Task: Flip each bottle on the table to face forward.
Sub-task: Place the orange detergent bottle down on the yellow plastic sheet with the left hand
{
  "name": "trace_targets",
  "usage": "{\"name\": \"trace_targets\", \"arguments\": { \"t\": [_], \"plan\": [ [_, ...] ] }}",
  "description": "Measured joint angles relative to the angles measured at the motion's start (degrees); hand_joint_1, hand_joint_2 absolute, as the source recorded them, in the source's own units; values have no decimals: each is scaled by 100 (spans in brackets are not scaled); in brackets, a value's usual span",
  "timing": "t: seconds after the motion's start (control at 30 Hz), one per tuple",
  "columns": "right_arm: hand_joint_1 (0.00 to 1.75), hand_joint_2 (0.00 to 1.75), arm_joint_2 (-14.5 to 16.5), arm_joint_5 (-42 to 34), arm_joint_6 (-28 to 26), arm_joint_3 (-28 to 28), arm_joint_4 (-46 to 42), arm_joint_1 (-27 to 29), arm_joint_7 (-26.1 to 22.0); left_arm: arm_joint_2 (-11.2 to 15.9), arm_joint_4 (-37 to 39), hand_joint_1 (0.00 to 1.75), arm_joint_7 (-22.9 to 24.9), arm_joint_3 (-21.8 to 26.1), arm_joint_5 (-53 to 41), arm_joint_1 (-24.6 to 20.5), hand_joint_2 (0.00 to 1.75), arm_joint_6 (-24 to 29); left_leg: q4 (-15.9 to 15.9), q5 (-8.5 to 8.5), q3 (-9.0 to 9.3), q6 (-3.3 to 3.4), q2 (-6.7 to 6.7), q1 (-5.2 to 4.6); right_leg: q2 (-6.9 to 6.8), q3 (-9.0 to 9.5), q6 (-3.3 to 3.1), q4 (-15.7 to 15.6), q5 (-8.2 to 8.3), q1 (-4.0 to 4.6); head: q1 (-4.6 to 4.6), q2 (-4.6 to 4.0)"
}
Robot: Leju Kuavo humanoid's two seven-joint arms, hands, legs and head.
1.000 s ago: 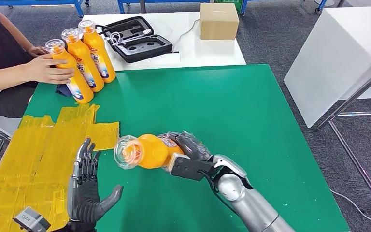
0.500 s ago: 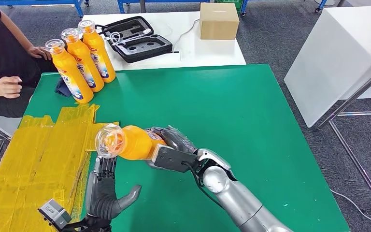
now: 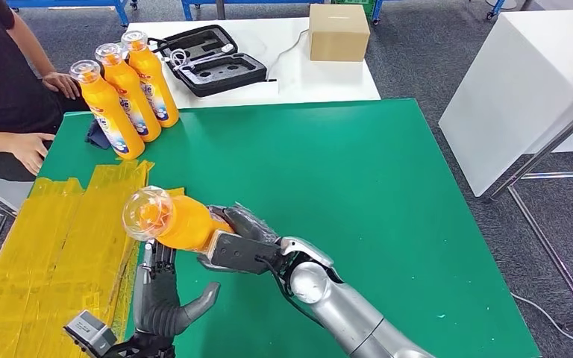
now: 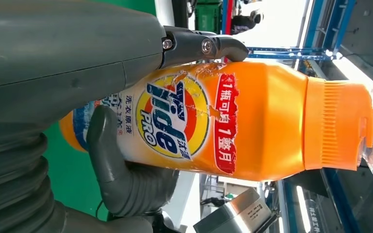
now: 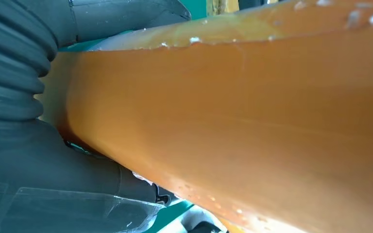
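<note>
The right hand [image 3: 240,237] grips an orange bottle [image 3: 175,221] around its body and holds it tilted in the air above the green tabletop [image 3: 343,171], its clear cap [image 3: 148,213] pointing toward the robot's left, over the edge of a patch of yellow tape [image 3: 60,239] stuck to the tabletop. The left hand [image 3: 166,294] sits just beneath the bottle's neck with palm facing inward, thumb out and fingers apart, holding nothing in the head view. In the left wrist view the bottle's label reads "Tide PRO" in blue letters on a yellow and orange roundel, with a red band of white Chinese characters beside it and a ribbed orange collar below the cap; smaller Chinese print on the white part of the label is too fine to read. There a grey thumb and dark fingers lie against the label side of the bottle, though I cannot tell whether they touch it. The right wrist view shows the bottle's plain orange back close up. At the far left corner of the tabletop three more orange bottles [image 3: 127,93] stand upright in a tight row, blue and white labels partly showing. A person's hand [image 3: 31,149] rests near them at the edge. Beyond, a white table [image 3: 298,78] carries an open black case [image 3: 209,60] and a cardboard box [image 3: 337,32].
</note>
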Motion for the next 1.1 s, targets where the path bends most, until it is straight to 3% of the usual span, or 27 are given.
{"name": "trace_targets", "arguments": {
  "t": [0.3,0.67,0.7,0.8,0.83,1.1],
  "plan": [
    [175,175,204,251,-7,735,126,140,23,8,-77,0,-42,276,-16,89,175,168,0,0,-7,-1,-1,5,-1,-11,-2,1,-1,2,-1,0],
    [175,175,-5,518,-111,1372,-67,296,-73,-6,-198,0,-213,645,-79,475,175,-11,-1,0,-9,-1,4,1,0,-16,-2,-1,-1,-1,0,0],
    [175,175,-27,534,-121,1418,-89,301,-69,-16,-202,36,-223,673,-84,498,175,-29,-1,0,-9,-1,4,1,0,-17,-2,-1,-1,0,0,0],
    [175,175,-72,563,-145,1525,-142,303,-45,-52,-209,167,-246,744,-117,555,175,-76,-1,0,-9,-1,5,2,0,-17,-2,-1,-1,0,0,0],
    [175,175,-79,568,-148,1550,-152,302,-36,-65,-214,175,-255,764,-134,573,175,-89,-1,0,-8,-1,6,2,0,-17,-2,-1,-1,0,0,0],
    [175,175,-129,574,-163,1642,-192,300,-20,-128,-244,175,-357,877,-180,635,175,-175,-1,0,-8,-1,7,3,0,-17,-2,0,-1,0,0,0]
  ]
}}
